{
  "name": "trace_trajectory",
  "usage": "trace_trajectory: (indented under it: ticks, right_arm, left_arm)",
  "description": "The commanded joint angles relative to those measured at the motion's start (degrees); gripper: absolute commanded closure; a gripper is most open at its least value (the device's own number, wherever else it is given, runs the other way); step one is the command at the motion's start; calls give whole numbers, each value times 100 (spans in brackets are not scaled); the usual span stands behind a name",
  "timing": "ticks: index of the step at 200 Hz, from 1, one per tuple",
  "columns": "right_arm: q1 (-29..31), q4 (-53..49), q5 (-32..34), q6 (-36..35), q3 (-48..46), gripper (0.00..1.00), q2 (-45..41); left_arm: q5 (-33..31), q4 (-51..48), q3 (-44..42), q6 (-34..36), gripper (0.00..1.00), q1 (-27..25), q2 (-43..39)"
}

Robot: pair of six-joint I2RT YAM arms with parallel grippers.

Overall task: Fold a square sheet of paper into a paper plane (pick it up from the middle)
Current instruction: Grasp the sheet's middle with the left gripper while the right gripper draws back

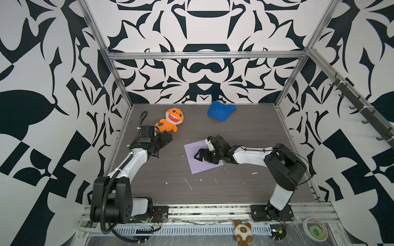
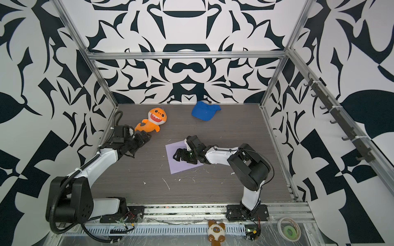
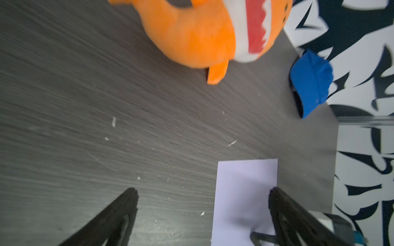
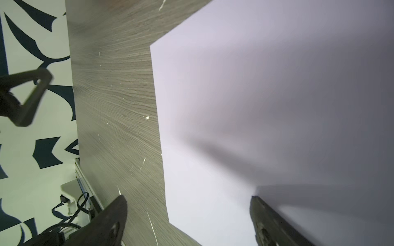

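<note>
The square sheet of paper [image 1: 199,167] [image 2: 181,168] is pale lavender and lies flat and unfolded on the dark wood-grain table, right of centre. My right gripper [image 1: 198,155] [image 2: 178,155] hangs low over its middle, open. In the right wrist view [image 4: 188,198] one finger stands over the sheet [image 4: 255,95] and the other beyond its edge over bare table. My left gripper [image 1: 163,146] [image 2: 141,147] is open and empty at the left, apart from the sheet [image 3: 245,181]; in its wrist view [image 3: 203,190] table and part of the sheet show between the fingers. No paper plane is in view.
An orange plush shark [image 1: 171,119] [image 3: 202,32] lies just behind the left gripper. A blue fabric cap [image 1: 221,110] [image 3: 309,83] sits at the back wall. White scraps dot the table. A small brown plush [image 1: 243,232] and a tape roll [image 1: 315,231] rest on the front rail.
</note>
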Motion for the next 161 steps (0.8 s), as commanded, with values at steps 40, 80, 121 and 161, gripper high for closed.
trace_trajectory:
  ticks: [40,80,121,161]
  right_arm:
    - [-1537,-1117,565,-1347,-297,0,-1473]
    - [-2119,-1780,1282,-2187,-243,0,-1900]
    - [-2377,-2035,1804,-2536,-187,0,-1936]
    - [-2433,-2110,2142,-2615,-317,0,-2096]
  left_arm:
    - [-1178,-1849,1437,-1266,1,-2030,1297]
    - [-1549,-2968,2854,-1566,1,-2942,2695]
    - [-1823,-3842,3964,-1599,1,-3435,3696]
    - [-1462,-3968,4443,-1584,1,-3454,4184]
